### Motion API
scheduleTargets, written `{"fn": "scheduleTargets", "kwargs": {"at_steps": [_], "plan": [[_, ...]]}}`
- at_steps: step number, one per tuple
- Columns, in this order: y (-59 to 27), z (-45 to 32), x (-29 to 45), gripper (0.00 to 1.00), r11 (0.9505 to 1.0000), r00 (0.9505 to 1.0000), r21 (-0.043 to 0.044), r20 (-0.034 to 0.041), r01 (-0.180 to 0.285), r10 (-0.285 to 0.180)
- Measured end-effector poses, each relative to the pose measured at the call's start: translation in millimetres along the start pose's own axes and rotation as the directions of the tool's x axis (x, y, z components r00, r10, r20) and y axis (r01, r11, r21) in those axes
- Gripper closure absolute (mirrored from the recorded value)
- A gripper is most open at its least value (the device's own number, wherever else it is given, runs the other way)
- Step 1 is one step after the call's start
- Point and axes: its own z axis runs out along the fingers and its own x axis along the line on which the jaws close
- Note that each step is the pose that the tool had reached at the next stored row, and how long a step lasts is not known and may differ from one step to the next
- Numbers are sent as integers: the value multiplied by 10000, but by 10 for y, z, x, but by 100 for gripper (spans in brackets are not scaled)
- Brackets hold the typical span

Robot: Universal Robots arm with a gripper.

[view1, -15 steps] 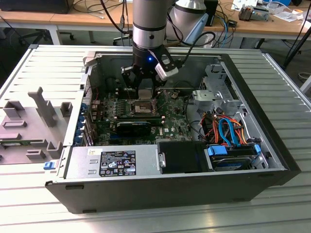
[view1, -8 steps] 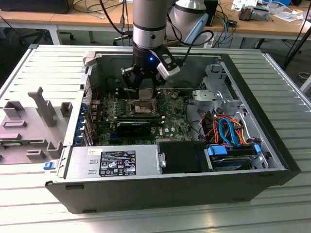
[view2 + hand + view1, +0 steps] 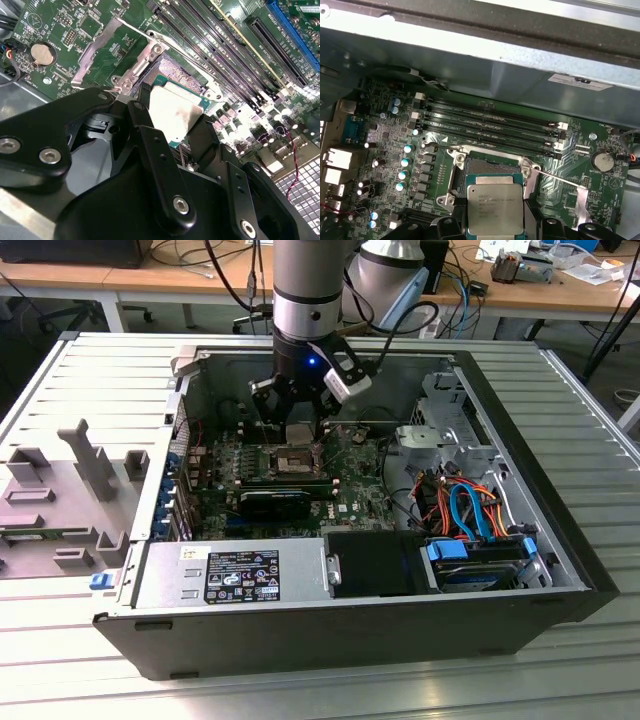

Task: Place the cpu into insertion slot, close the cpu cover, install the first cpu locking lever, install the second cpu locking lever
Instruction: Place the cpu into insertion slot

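Observation:
My gripper [image 3: 300,423] is shut on the cpu [image 3: 300,433], a flat square chip with a dull silver top. It hangs inside the open computer case, a little above the green board. In both wrist views the black fingers [image 3: 145,100] clamp two opposite edges of the cpu [image 3: 175,112] [image 3: 495,209]. The insertion slot [image 3: 489,167] [image 3: 167,67] lies just beyond the chip, its dark centre uncovered. The cpu cover [image 3: 145,56] is swung open and stands up beside the slot. A thin locking lever [image 3: 555,177] sticks out from the slot's corner.
Long memory slots [image 3: 490,120] run beside the socket, close to the case wall [image 3: 485,65]. A black expansion card [image 3: 275,502], the power supply [image 3: 230,575], a drive cage [image 3: 445,435] and loose cables [image 3: 465,510] crowd the case. A grey fixture [image 3: 60,495] lies at the exterior view's left.

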Motion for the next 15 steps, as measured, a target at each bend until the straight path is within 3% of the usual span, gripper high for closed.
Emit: {"fn": "scheduleTargets", "kwargs": {"at_steps": [15], "plan": [[0, 0, 0, 46, 9989, 9989, 8, 1, 474, -474]]}}
